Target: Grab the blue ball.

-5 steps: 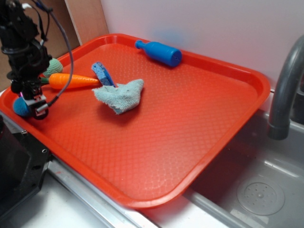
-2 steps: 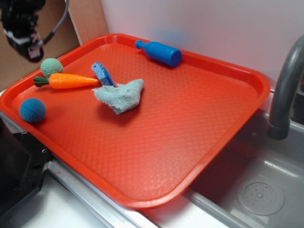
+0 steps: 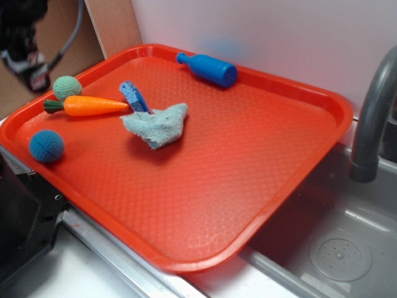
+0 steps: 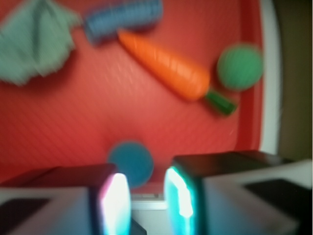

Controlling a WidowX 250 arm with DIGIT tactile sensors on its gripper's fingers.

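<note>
The blue ball (image 3: 46,146) lies free on the red tray (image 3: 248,186) at the left edge of the exterior frame, close to the tray's near-left rim, touching nothing else. Above it in that frame lies the carrot (image 3: 93,106), its green stem pointing left, and just above the stem sits the green ball (image 3: 67,87), near the rim. Right of the carrot's tip a blue ridged piece (image 3: 134,96) leans against a pale cloth (image 3: 158,125), which lies crumpled left of the tray's middle. A blue bottle (image 3: 208,69) lies on its side by the far rim, at the top centre of the frame. A grey tap (image 3: 372,118) stands at the right edge over a sink (image 3: 338,254). The end effector (image 3: 28,53) hangs in the upper left corner, blurred, well above the tray and apart from the ball. In the wrist view the end effector (image 4: 143,203) is released: its two fingers (image 4: 115,200) stand apart at the bottom of the frame with nothing between them, and the ball (image 4: 130,162) shows on the tray just above the gap, blurred.
</note>
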